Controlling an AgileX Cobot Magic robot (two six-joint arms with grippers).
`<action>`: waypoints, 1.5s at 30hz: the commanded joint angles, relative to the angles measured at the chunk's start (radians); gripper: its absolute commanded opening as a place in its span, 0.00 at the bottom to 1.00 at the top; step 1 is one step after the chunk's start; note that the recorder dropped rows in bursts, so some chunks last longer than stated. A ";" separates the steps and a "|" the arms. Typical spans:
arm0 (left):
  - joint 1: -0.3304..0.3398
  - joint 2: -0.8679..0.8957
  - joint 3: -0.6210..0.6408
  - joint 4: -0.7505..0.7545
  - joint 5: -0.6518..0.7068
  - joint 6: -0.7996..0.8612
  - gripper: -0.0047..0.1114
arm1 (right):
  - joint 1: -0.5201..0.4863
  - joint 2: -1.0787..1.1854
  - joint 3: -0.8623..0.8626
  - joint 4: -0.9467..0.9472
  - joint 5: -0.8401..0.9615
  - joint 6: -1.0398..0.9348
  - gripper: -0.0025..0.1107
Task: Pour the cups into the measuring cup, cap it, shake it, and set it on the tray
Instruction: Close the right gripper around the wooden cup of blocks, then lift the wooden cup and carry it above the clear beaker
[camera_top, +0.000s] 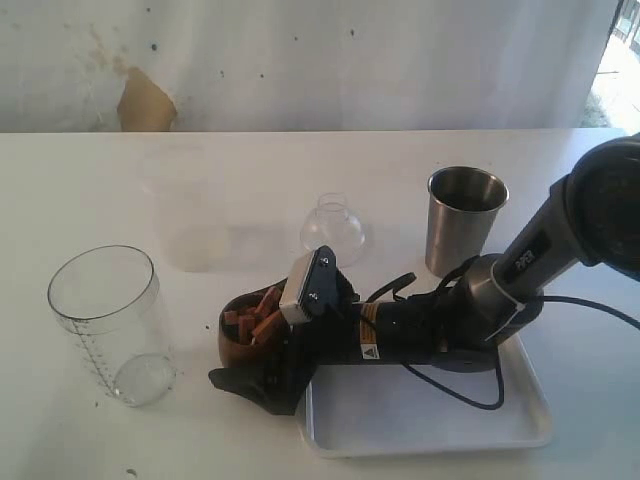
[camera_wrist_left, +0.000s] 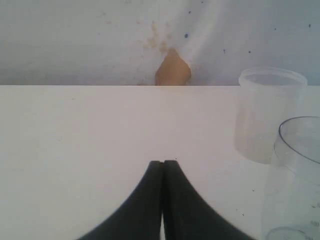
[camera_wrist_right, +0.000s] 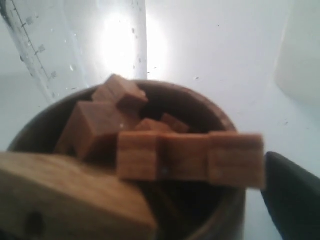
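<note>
The dark-brown wooden cup (camera_top: 233, 348) stands between the measuring cup and the tray, heaped with brown wooden blocks (camera_top: 262, 312). My right gripper (camera_top: 252, 352) reaches across the tray and straddles the wooden cup, open. In the right wrist view the wooden cup (camera_wrist_right: 210, 112) fills the picture, and a strip of table shows between its wall and one black finger (camera_wrist_right: 292, 197). The clear measuring cup (camera_top: 105, 320) stands upright at the left, its scale (camera_wrist_right: 30, 47) on its left side. The steel tumbler (camera_top: 465, 218) stands behind the arm. My left gripper (camera_wrist_left: 162, 164) is shut on nothing above bare table.
A clear dome-shaped lid (camera_top: 333, 228) sits behind the wooden cup. The white tray (camera_top: 520, 425) lies at the front right, under my right arm and its cable. A faint translucent tub (camera_wrist_left: 269, 115) stands behind the measuring cup (camera_wrist_left: 300, 175). A white wall closes the far table edge.
</note>
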 joint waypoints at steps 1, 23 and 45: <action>-0.001 -0.004 0.004 0.001 -0.002 -0.002 0.04 | 0.001 0.004 0.000 0.001 -0.015 0.008 0.95; -0.001 -0.004 0.004 0.001 -0.002 -0.002 0.04 | 0.001 0.004 0.000 -0.003 -0.023 -0.023 0.56; -0.001 -0.004 0.004 0.001 -0.002 -0.002 0.04 | 0.001 -0.080 0.000 -0.012 -0.107 0.085 0.02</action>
